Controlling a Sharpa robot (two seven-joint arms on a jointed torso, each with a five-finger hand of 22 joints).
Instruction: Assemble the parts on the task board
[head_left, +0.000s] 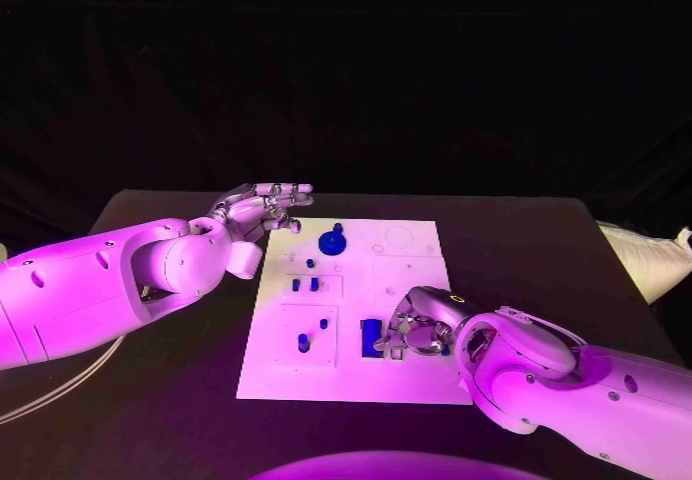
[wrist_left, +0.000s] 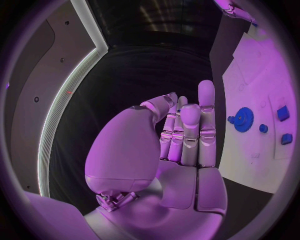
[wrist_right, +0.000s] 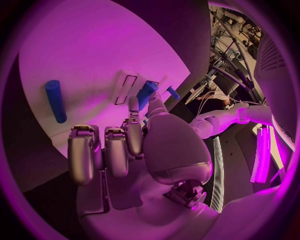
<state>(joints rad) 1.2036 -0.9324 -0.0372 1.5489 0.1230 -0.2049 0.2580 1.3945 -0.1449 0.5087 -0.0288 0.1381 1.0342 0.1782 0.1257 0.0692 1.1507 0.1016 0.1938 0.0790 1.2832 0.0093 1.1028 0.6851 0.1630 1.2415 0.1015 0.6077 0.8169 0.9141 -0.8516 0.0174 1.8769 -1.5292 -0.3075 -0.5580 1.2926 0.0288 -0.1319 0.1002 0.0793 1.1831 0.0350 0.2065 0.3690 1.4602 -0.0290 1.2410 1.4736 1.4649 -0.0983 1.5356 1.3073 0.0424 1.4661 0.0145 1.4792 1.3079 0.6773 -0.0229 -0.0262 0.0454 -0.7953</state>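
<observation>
The white task board (head_left: 411, 385) lies mid-table. A blue gear (head_left: 333, 241) sits near its far edge, with small blue pegs (head_left: 304, 285) below it and another peg (head_left: 304, 342) in the near-left block. A long blue piece (head_left: 372, 338) lies on the board just left of my right hand (head_left: 420, 328). That hand (wrist_right: 134, 145) has most fingers curled and holds nothing; a blue cylinder (wrist_right: 55, 100) lies off to one side. My left hand (head_left: 268, 208) hovers at the board's far-left corner, fingers straight, holding nothing (wrist_left: 184, 135).
A white bag (head_left: 649, 258) lies at the table's right edge. A pale cable (head_left: 58, 385) runs under my left arm. The gear (wrist_left: 243, 119) and small blue pieces (wrist_left: 282, 113) lie on the board beside my left hand.
</observation>
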